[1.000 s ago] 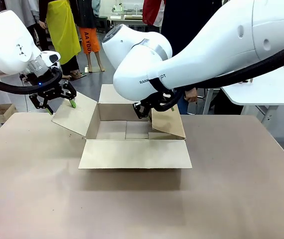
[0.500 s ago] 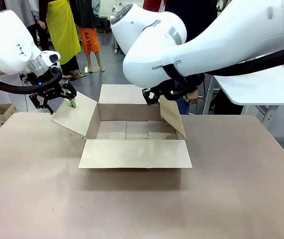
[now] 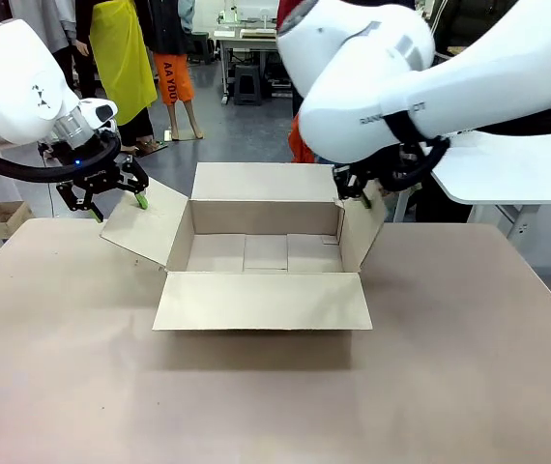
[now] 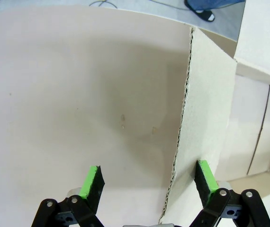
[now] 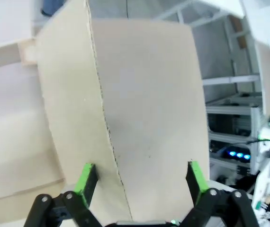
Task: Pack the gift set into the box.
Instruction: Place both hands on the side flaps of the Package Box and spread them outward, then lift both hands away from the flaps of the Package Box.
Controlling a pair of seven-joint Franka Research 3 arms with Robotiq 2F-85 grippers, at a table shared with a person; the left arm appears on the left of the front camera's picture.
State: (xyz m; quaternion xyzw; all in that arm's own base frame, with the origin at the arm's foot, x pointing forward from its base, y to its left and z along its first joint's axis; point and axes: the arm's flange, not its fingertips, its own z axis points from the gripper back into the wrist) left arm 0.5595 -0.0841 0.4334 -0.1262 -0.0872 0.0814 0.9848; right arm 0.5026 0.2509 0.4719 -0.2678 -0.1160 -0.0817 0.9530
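Note:
The box (image 3: 261, 217) stands open at the middle of the table, its inside bare. My left gripper (image 3: 119, 206) is open astride the outer edge of the left flap (image 3: 145, 230), which leans outward. In the left wrist view that flap's (image 4: 206, 123) corrugated edge runs between the fingers, close to the right pad (image 4: 205, 175) of the left gripper (image 4: 149, 182). My right gripper (image 3: 355, 196) is open over the top edge of the right flap (image 3: 358, 234), which stands nearly upright. The right wrist view has the flap (image 5: 144, 104) between the pads of the right gripper (image 5: 139, 182). The gift set is out of view.
The front flap (image 3: 261, 300) sticks out toward me above the brown table (image 3: 256, 406). A tiny cardboard box (image 3: 0, 217) sits off the table's far left. A white table (image 3: 507, 174) stands at the right. People stand beyond the far edge.
My right arm has swung right and upward, bringing the right flap from leaning inward over the box to nearly upright. The left arm and its flap have stayed put.

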